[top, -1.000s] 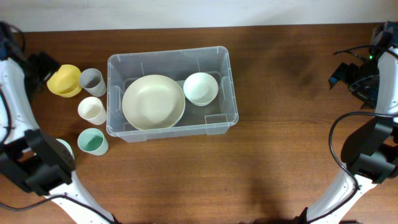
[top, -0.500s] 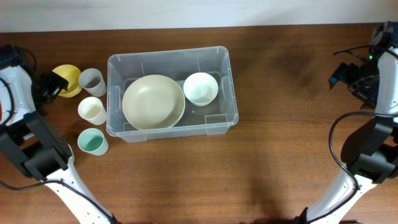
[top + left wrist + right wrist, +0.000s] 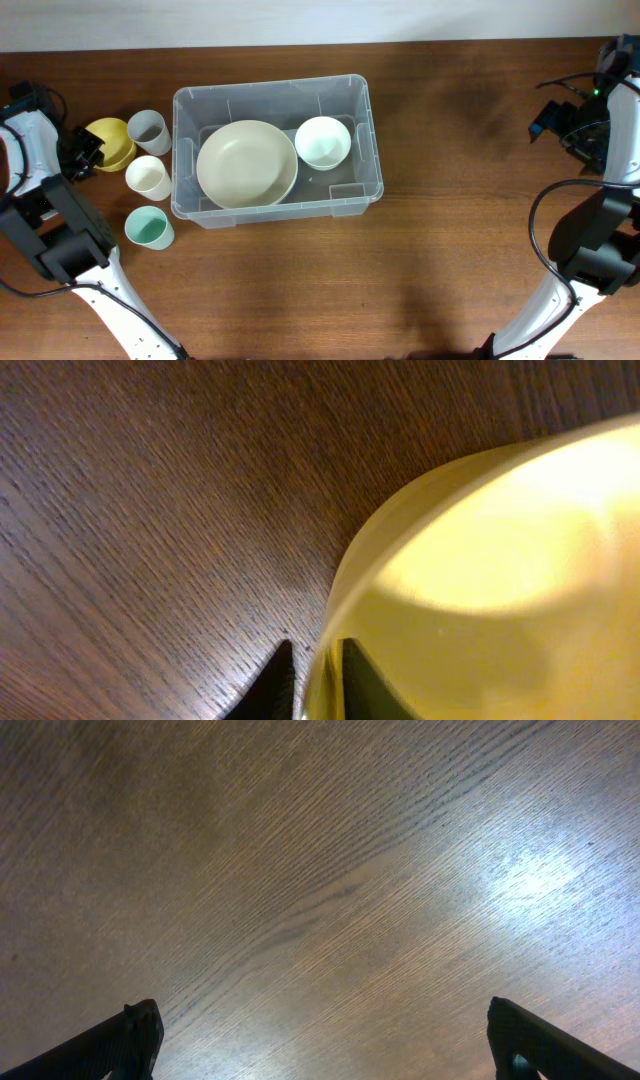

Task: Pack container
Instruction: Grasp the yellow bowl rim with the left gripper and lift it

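The container (image 3: 270, 86), a large clear plastic bin, stands left of the table's middle. Inside it are a wide cream bowl (image 3: 247, 163) and a small white bowl (image 3: 322, 141). A yellow bowl (image 3: 112, 140) sits on the table to the left of it. My left gripper (image 3: 88, 150) is at that bowl's left rim. In the left wrist view the yellow bowl (image 3: 500, 560) fills the right side, and my left gripper (image 3: 318, 680) is shut on its rim, one finger inside and one outside. My right gripper (image 3: 570, 125) hangs open at the far right; in the right wrist view my right gripper (image 3: 325, 1040) has only bare wood below it.
Three cups stand between the yellow bowl and the bin: a grey cup (image 3: 148, 130), a white cup (image 3: 147, 177) and a green cup (image 3: 148, 228). The table's back edge runs just behind the bin.
My left arm has swung in to the yellow bowl's left rim and its jaws have closed on it. The bowl has shifted slightly toward the front. The right arm has not moved.
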Tool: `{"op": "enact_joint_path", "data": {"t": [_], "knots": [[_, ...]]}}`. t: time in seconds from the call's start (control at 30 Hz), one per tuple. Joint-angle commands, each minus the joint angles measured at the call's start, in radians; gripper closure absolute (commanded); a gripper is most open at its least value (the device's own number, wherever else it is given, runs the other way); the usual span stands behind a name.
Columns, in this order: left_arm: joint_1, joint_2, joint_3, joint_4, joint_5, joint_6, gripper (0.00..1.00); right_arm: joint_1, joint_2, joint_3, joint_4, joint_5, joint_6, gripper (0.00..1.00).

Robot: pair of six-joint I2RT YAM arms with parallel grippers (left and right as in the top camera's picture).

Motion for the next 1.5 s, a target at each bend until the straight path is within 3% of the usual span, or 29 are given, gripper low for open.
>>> {"op": "enact_joint_path", "data": {"t": [0.0, 0.2, 0.33, 0.43, 0.53, 0.6, 0.77, 0.93, 1.13, 1.47], "knots": [[0.02, 0.008, 0.072, -0.009, 0.008, 0.006, 0.94, 0.0, -0.004, -0.005, 0.001, 0.003, 0.011, 0.01], [0.038, -0.03, 0.37, -0.101, 0.01, 0.008, 0.99, 0.0, -0.004, -0.005, 0.001, 0.003, 0.011, 0.01], [0.009, -0.08, 0.611, -0.148, 0.146, 0.054, 0.99, 0.0, -0.004, -0.005, 0.001, 0.003, 0.011, 0.01], [-0.08, -0.133, 0.755, -0.191, 0.321, 0.17, 0.99, 0.0, -0.004, -0.005, 0.001, 0.003, 0.011, 0.01], [-0.217, -0.169, 0.82, -0.263, 0.347, 0.266, 0.99, 0.0, -0.004, -0.005, 0.001, 0.003, 0.011, 0.01], [-0.381, -0.179, 0.824, -0.32, 0.34, 0.339, 0.99, 0.0, -0.004, -0.005, 0.001, 0.003, 0.011, 0.01], [-0.629, -0.156, 0.761, -0.363, 0.332, 0.369, 0.99, 0.0, -0.004, -0.005, 0.001, 0.003, 0.011, 0.01], [-0.817, -0.117, 0.65, -0.359, 0.157, 0.367, 0.99, 0.0, -0.004, -0.005, 0.001, 0.003, 0.011, 0.01], [-0.884, -0.085, 0.54, -0.32, 0.156, 0.367, 0.99, 0.0, -0.004, -0.005, 0.001, 0.003, 0.011, 0.01], [-0.881, -0.082, 0.375, -0.251, 0.152, 0.367, 0.99, 0.0, -0.004, -0.005, 0.001, 0.003, 0.011, 0.01]]}}
